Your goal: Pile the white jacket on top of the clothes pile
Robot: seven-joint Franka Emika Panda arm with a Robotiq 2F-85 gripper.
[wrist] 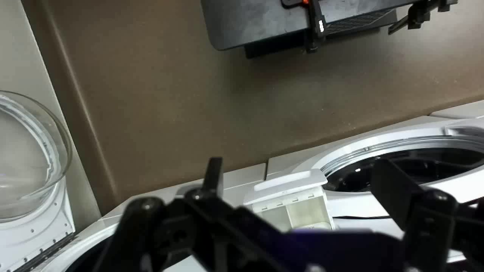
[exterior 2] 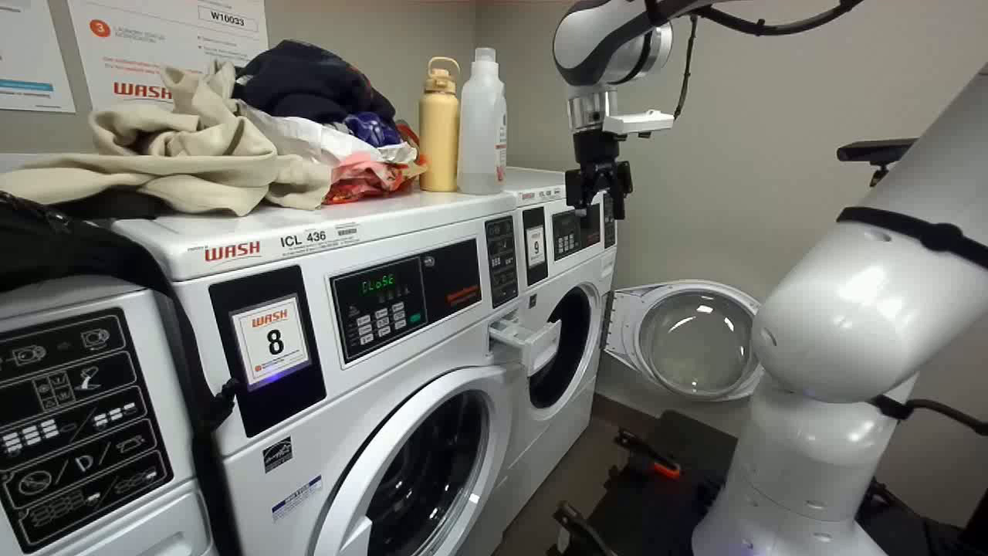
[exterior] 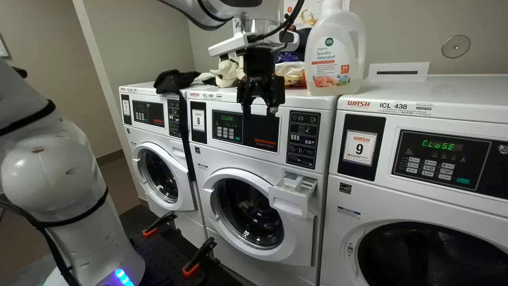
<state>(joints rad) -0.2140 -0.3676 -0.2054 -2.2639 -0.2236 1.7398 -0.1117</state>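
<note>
White jacket [exterior 2: 204, 166], cream-toned as we see it, lies loose on top of washer 8 [exterior 2: 394, 210] at the left of an exterior view, not yet stacked. Its left end lies close to a black strapped item [exterior 2: 69, 239], so a grasp there could hook the strap [exterior 2: 189, 355] and drag both along. Next comes the clothes pile [exterior 2: 312, 85], and we can't quite tell where the jacket's folds end and the pile's pale cloth [exterior 2: 309, 137] begins; if we pinch too far over, we could pull the pile apart instead of building it. Its dark top is rounded, so a jacket set off-centre may slide back down, and a trailing fold could sweep the red packet [exterior 2: 367, 177] away. Farther right stand a yellow bottle [exterior 2: 438, 143] and a detergent jug [exterior 2: 482, 131], both upright: a low swing toward the jacket could topple either. Beyond them, the pulled-out drawer [exterior 2: 540, 347] might catch us if we dip. Last, our gripper [wrist: 298, 170], well apart from the jacket, shows its jaws spread wide in the wrist view with nothing between them; closing on too thin a pinch of cloth may let the jacket slip out mid-lift.
</note>
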